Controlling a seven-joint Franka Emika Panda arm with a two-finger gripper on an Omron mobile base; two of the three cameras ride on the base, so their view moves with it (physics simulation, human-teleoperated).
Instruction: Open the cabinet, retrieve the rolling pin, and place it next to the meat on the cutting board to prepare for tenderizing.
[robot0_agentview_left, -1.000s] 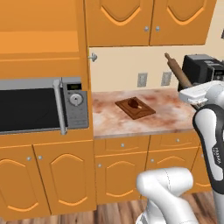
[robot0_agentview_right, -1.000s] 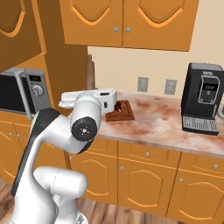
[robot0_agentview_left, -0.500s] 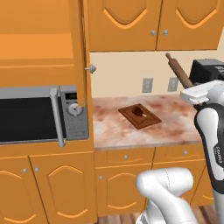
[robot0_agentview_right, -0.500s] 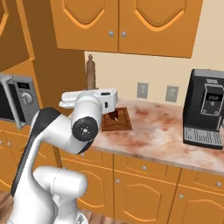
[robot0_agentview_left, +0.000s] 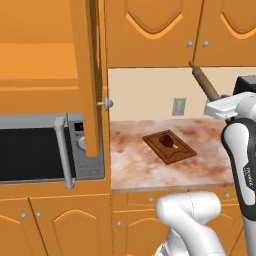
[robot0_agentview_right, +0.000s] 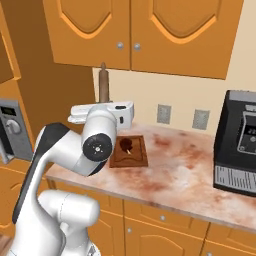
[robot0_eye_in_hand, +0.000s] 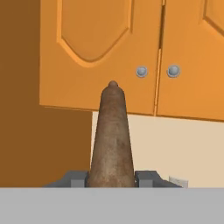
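Wooden and slim, the rolling pin sticks up at a slant from my gripper in the left base view; the cutting board with the meat lies below and left of the fingers. From the right base view, the pin stands almost upright above the hand, I judge so it clears the counter. In the hand view both fingers pinch the pin's lower end, which runs forward toward closed doors.

Open cabinet door juts left of cutting board; countertop beside it bare.
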